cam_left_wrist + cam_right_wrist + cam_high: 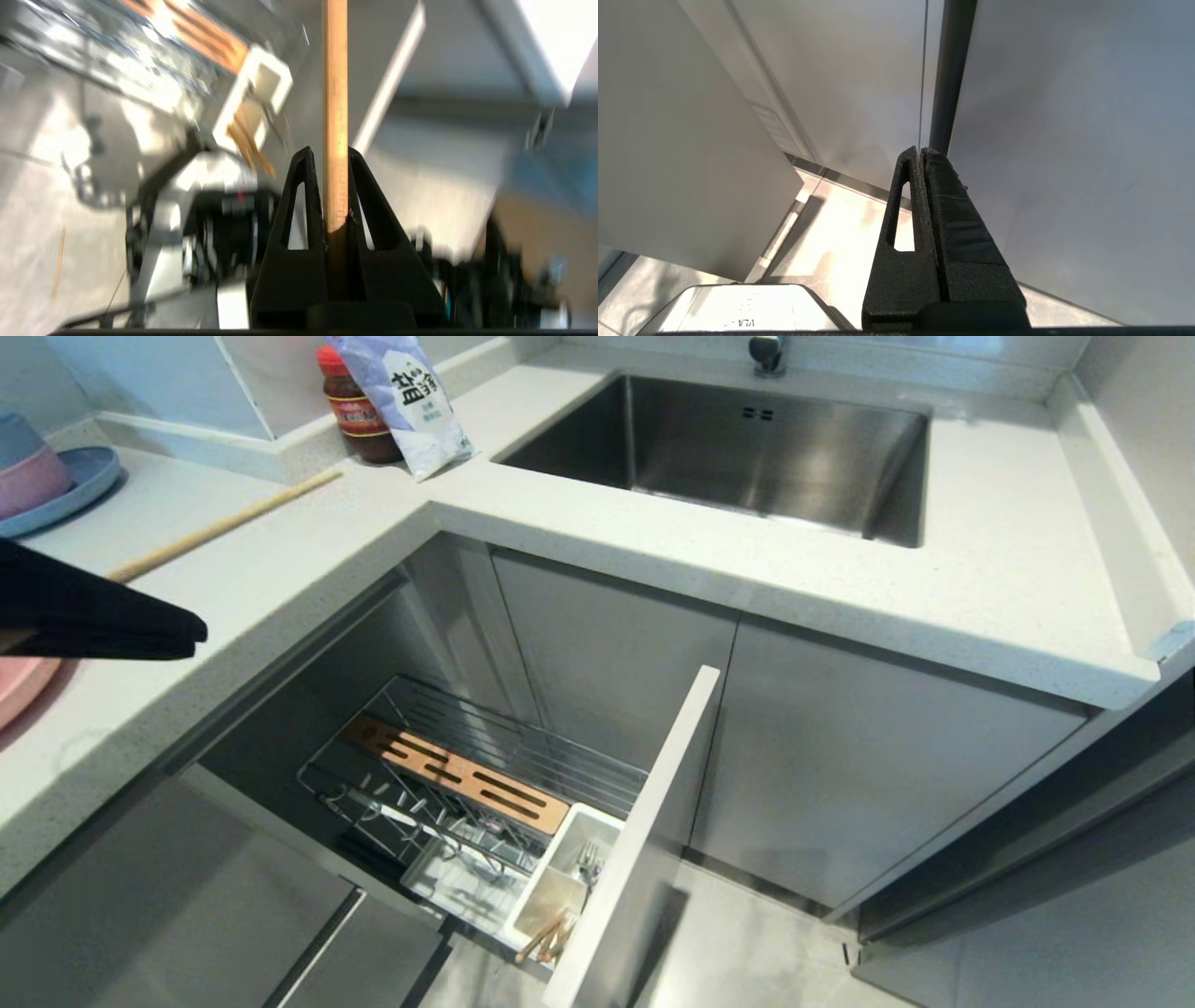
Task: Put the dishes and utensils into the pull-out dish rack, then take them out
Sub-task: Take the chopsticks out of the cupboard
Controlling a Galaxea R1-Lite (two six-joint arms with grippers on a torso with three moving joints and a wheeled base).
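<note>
My left gripper hangs over the left counter, shut on a light wooden chopstick. That chopstick sticks out past the gripper across the counter. Below, the pull-out dish rack stands drawn out, with its wooden strip and pale front panel. Its white cutlery holder holds a silver fork and more wooden chopsticks. The edge of a pink plate shows under my left gripper. My right gripper is shut on nothing, parked low beside the cabinet fronts.
A blue plate with stacked blue and pink bowls sits at the back left. A sauce jar and a salt bag stand by the steel sink. The open drawer front juts out over the floor.
</note>
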